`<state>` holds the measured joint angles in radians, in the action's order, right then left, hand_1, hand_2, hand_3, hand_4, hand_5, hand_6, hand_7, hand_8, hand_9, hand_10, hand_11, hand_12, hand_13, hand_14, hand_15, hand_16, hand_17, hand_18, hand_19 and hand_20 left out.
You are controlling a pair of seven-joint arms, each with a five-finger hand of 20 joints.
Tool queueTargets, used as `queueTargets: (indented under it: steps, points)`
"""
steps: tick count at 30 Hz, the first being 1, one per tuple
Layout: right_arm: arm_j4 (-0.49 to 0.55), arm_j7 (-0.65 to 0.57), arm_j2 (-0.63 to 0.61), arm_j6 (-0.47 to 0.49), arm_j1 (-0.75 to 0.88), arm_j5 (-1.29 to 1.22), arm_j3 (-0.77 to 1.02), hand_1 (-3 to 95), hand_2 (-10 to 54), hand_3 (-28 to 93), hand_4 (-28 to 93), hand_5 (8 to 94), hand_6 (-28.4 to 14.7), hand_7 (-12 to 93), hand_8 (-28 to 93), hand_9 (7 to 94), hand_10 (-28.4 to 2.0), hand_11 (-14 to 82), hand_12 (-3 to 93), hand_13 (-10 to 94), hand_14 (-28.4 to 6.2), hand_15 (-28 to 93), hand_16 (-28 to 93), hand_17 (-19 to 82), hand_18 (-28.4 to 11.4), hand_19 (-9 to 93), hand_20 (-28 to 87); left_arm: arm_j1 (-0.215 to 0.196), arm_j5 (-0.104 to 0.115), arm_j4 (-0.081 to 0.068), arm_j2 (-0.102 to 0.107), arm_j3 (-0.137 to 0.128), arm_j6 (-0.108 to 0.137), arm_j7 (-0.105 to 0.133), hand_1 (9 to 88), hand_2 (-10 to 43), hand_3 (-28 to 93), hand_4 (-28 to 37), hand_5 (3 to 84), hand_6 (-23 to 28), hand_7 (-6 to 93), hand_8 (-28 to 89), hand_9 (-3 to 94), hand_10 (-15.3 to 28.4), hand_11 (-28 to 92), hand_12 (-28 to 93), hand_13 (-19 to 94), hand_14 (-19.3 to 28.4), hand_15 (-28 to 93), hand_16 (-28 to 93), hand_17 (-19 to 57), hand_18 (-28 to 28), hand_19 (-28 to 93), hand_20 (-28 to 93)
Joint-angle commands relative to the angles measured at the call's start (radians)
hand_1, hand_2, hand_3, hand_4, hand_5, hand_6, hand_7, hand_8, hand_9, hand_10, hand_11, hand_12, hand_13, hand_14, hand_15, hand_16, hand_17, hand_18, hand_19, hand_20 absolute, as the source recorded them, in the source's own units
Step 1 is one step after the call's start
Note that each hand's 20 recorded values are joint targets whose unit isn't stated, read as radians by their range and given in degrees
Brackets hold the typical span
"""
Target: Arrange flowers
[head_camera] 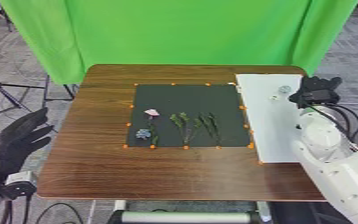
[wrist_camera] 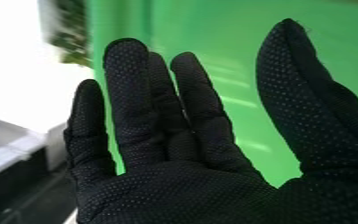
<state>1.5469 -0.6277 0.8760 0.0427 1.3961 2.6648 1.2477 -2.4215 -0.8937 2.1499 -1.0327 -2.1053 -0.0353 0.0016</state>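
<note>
Lying just left of my open right robot hand (head_camera: 317, 94), the pale flower (head_camera: 285, 89) is well apart from my left robot hand (head_camera: 10, 148).

The robot's right arm (head_camera: 331, 165) is white with rounded housings; black cables (head_camera: 337, 114) loop by the wrist. The left hand (head_camera: 14, 145) and right hand (head_camera: 318, 92) wear black gloves, the latter's fabric finely dotted.
</note>
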Motion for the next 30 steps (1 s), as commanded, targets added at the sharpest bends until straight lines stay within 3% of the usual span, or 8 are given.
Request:
queueTargets:
  steps: [1, 6, 13, 15, 19, 23, 30]
  points:
    - [0.045, 0.049, -0.062, 0.192, 0.112, -0.088, 0.119, 22.6, -9.5, 87, -28, 31.2, -6.8, 25, -11, 36.5, -16.1, 13.8, 22.6, 39, -11.1, 68, 19, 4, -20.5, 61, 45, -0.016, -0.006, 0.000, -0.011, -0.006, -0.007, 0.002, 23.2, -4.8, 71, -28.3, 21.7, 1.0, 22.4, -11, 17.3, 8.5, 15, 19, 15, 11.6, 23, 4, -9.2, 19.1, 40, 7]
    - [0.034, 0.102, -0.058, 0.204, 0.126, -0.080, 0.127, 21.5, -9.5, 87, -28, 30.7, -6.4, 25, -10, 37.0, -15.1, 13.8, 23.2, 40, -10.6, 68, 18, 4, -20.4, 60, 45, -0.016, -0.006, 0.000, -0.013, -0.005, -0.007, 0.003, 23.4, -4.7, 71, -28.3, 21.8, 1.0, 22.3, -11, 17.3, 8.5, 15, 19, 15, 11.6, 23, 4, -9.3, 19.2, 40, 7]
    - [-0.008, 0.077, -0.056, 0.123, 0.106, -0.001, 0.061, 31.2, -9.5, 90, -28, 42.8, -0.5, 41, -18, 53.2, -9.1, 30.5, 23.2, 53, -6.3, 68, 22, 8, -19.1, 62, 44, -0.021, -0.009, 0.004, -0.018, -0.006, -0.006, 0.002, 23.4, -4.7, 71, -28.3, 21.8, 1.0, 22.3, -11, 17.4, 8.5, 15, 19, 15, 11.6, 23, 4, -9.2, 19.1, 40, 7]
    - [-0.022, 0.075, -0.059, 0.118, 0.101, 0.021, 0.051, 35.2, -9.5, 90, -28, 46.1, 1.2, 44, -20, 57.2, -8.1, 33.6, 23.3, 58, -4.3, 65, 30, 10, -18.4, 63, 44, -0.021, -0.008, 0.004, -0.019, -0.007, -0.006, 0.002, 23.4, -4.7, 71, -28.3, 21.7, 1.0, 22.4, -11, 17.4, 8.5, 15, 19, 15, 11.6, 23, 4, -9.3, 19.2, 40, 7]
    - [-0.038, 0.079, -0.064, 0.036, 0.115, 0.013, 0.053, 46.1, -9.5, 85, -28, 56.0, 3.7, 58, 0, 75.3, -4.7, 22.9, 47.1, 69, -0.3, 58, 40, 15, -17.0, 66, 44, -0.027, -0.007, 0.007, -0.021, -0.011, -0.001, 0.004, 23.4, -4.7, 71, -28.3, 21.8, 1.0, 22.3, -11, 17.4, 8.6, 16, 19, 15, 11.6, 23, 4, -9.3, 19.2, 40, 7]
    - [-0.014, 0.097, -0.063, -0.028, 0.130, 0.010, 0.058, 47.6, -9.5, 85, -28, 64.3, 4.2, 57, 3, 83.0, -4.7, 23.0, 51.2, 74, -1.5, 62, 38, 18, -16.6, 67, 44, -0.035, -0.005, 0.011, -0.025, -0.017, 0.001, 0.006, 23.5, -4.7, 71, -28.3, 21.8, 1.0, 22.4, -11, 17.4, 8.6, 16, 19, 15, 11.6, 23, 4, -9.3, 19.1, 40, 7]
    - [0.092, 0.140, -0.037, -0.133, 0.083, -0.031, 0.008, 46.5, -9.5, 87, -27, 67.5, 4.0, 55, 3, 85.5, -4.5, 21.2, 51.4, 76, -1.5, 62, 37, 19, -16.7, 68, 44, -0.040, -0.004, 0.014, -0.025, -0.024, 0.007, 0.005, 23.4, -4.7, 71, -28.3, 21.8, 1.0, 22.4, -11, 17.4, 8.6, 16, 19, 15, 11.6, 23, 4, -9.3, 19.1, 40, 7]
